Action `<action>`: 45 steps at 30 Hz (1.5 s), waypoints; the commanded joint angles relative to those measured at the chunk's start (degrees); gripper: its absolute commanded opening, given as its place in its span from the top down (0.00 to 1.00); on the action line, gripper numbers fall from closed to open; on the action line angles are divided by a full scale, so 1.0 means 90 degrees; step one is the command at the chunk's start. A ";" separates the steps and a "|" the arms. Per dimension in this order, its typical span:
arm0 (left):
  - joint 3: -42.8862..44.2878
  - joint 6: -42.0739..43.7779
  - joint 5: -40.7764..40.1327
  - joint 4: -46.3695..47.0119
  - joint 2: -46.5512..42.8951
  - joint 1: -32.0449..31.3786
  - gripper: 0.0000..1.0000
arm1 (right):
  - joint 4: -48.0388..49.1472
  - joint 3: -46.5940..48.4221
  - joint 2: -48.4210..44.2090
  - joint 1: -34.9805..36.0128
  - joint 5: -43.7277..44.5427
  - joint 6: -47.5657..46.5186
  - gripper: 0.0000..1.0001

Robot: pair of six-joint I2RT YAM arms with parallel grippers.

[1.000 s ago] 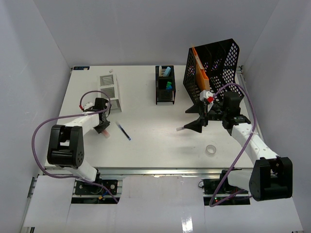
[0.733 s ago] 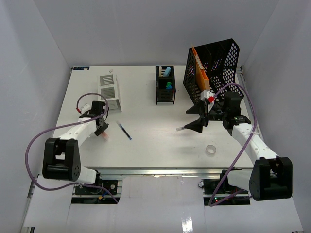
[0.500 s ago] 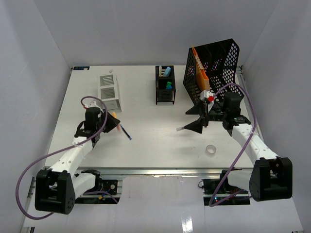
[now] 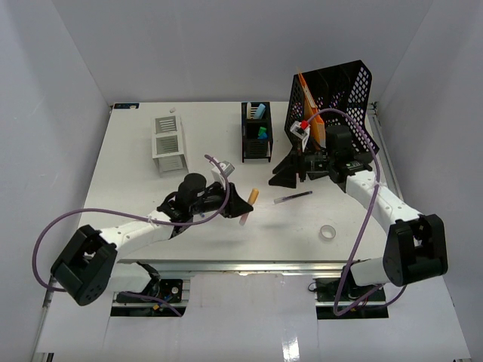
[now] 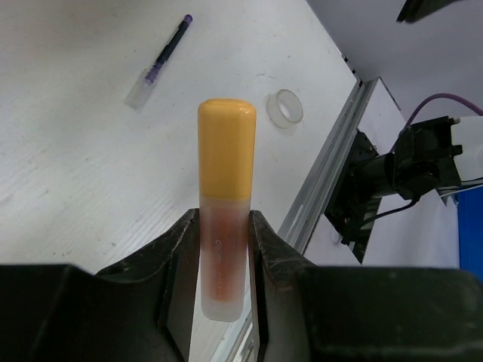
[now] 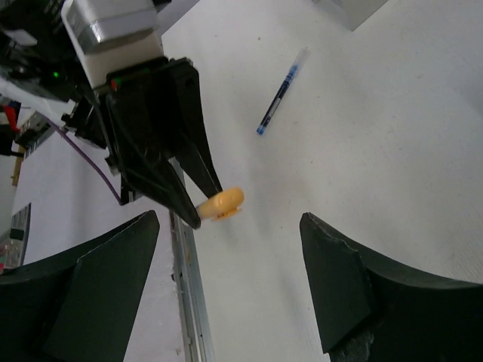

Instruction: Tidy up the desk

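Left end effector (image 5: 224, 230) clamps orange-capped marker (image 5: 226, 151) above desk (image 5: 68, 158).

Plastics, metal and a matt white table (image 5: 75, 151) showing their finishes.
The marker (image 5: 225, 188) is showing a glossy orange cap over a frosted translucent barrel; the left gripper (image 5: 224, 226) is looking like matt black plastic; the tape ring (image 5: 271, 111) is appearing clear and smooth; the rail (image 5: 324, 162) is gleaming as bare metal; the table is showing faint scuffs.
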 commanded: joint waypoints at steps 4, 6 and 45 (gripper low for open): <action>0.0828 0.0550 -0.0849 0.0719 0.0728 -0.0459 1.00 | -0.0664 0.0366 -0.0028 0.0516 0.2756 0.1844 0.09; 0.0907 0.0600 -0.0962 0.0727 0.0838 -0.0511 1.00 | -0.0785 0.0297 -0.0069 0.0718 0.3335 0.1959 0.06; 0.1184 0.0691 -0.1691 0.1057 0.1085 -0.0632 0.89 | -0.0281 0.0110 0.0153 0.0926 0.2501 0.2522 0.40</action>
